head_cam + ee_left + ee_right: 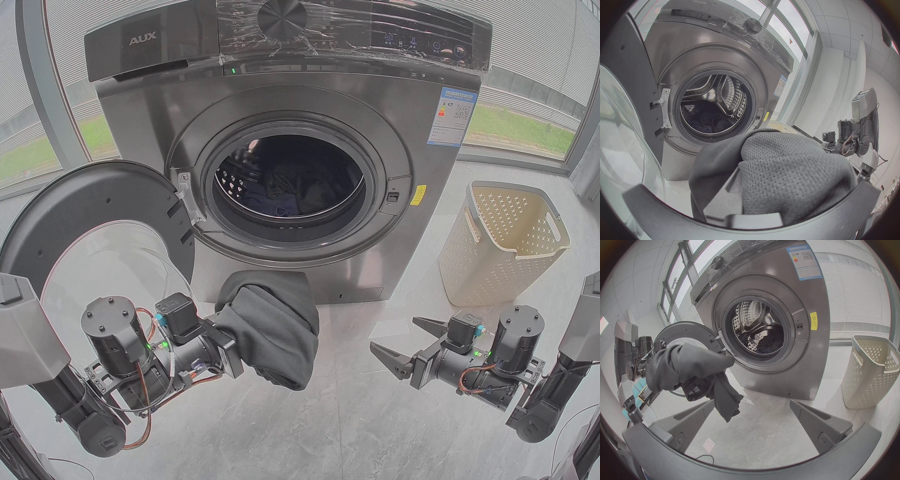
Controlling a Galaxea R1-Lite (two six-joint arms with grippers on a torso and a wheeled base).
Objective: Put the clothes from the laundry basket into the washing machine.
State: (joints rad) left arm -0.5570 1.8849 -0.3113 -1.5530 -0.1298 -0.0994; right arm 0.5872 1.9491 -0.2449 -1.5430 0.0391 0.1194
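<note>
My left gripper (pixel 247 340) is shut on a dark grey garment (pixel 272 331), held in the air low in front of the washing machine (pixel 281 156). The cloth (pixel 784 175) drapes over the fingers and hides them; it also hangs bunched (pixel 690 371) in the right wrist view. The machine's round door (pixel 94 212) is swung open to the left, and dark clothes (pixel 294 184) lie inside the drum. My right gripper (pixel 406 344) is open with nothing in it, above the floor to the right. The cream laundry basket (pixel 506 244) stands right of the machine.
Grey tiled floor (pixel 350 412) spreads in front of the machine. The open door takes up the space at the left. Windows run behind the machine and basket.
</note>
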